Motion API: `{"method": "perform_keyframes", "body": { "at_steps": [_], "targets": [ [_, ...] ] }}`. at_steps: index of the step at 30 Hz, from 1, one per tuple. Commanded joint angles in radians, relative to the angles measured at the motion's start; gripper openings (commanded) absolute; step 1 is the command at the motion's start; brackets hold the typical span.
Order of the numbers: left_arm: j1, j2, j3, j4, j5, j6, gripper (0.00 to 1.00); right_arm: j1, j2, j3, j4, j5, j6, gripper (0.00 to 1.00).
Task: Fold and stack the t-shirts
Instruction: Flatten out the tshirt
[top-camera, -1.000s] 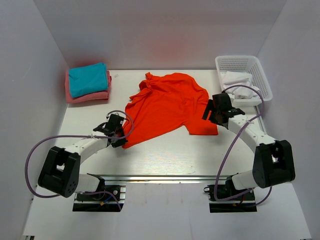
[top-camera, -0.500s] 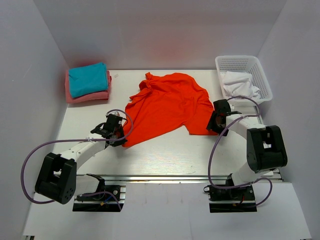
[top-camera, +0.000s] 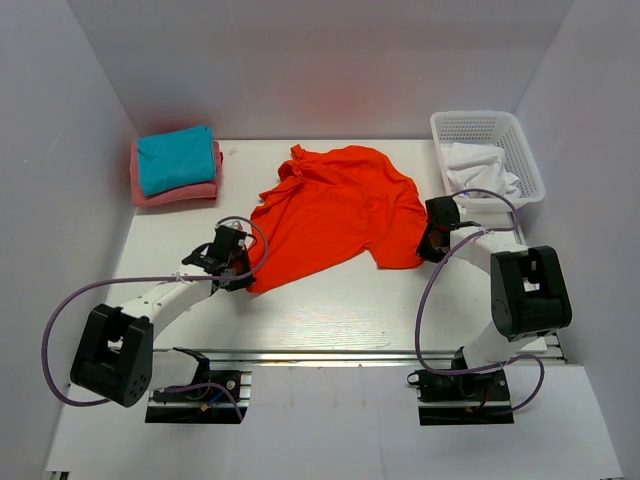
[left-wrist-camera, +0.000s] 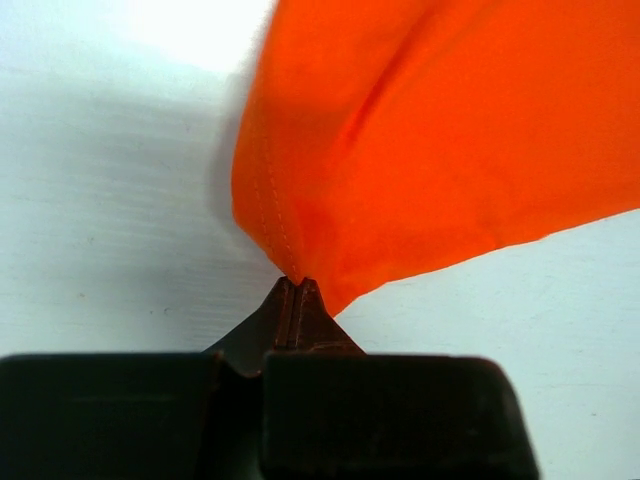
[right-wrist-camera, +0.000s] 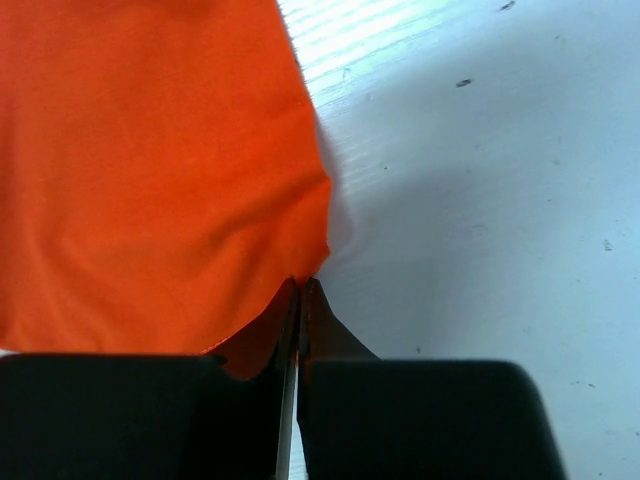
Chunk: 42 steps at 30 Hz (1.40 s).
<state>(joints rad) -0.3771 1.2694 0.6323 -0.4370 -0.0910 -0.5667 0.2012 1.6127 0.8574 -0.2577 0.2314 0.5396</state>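
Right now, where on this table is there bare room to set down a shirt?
Widest: the strip of white table between the crumpled orange-red shirt and the near edge. Also the gap between it and the teal-on-pink folded stack. Crowded: far right corner, by the white mesh basket.

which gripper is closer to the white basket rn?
Right. The right gripper pinches the orange shirt at its right edge, just near-left of the basket. The left gripper holds the shirt's near-left corner, across the table from it.
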Motion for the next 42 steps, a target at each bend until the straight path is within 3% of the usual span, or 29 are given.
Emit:
{"method": "perform_keyframes", "body": {
  "at_steps": [1,7,16,29,36,42],
  "targets": [
    [-0.006,-0.08,0.079,0.035,0.022,0.033,0.0,0.01,-0.037,0.052,0.044,-0.038,0.005,0.0],
    [-0.006,-0.169,0.233,0.044,-0.036,0.089,0.0,0.012,-0.31,0.095,0.187,-0.035,-0.029,0.0],
    [-0.006,-0.242,0.495,0.053,-0.145,0.143,0.0,0.009,-0.507,0.328,0.23,-0.004,-0.164,0.0],
    [-0.006,-0.265,0.883,0.049,-0.187,0.297,0.0,0.007,-0.488,0.78,0.212,-0.033,-0.335,0.0],
    [-0.006,-0.306,1.001,0.0,-0.176,0.35,0.0,0.009,-0.534,0.954,0.195,-0.015,-0.403,0.0],
    [0.014,-0.383,1.046,-0.022,-0.084,0.366,0.0,0.01,-0.557,1.107,0.149,-0.03,-0.452,0.0]
  ]
}}
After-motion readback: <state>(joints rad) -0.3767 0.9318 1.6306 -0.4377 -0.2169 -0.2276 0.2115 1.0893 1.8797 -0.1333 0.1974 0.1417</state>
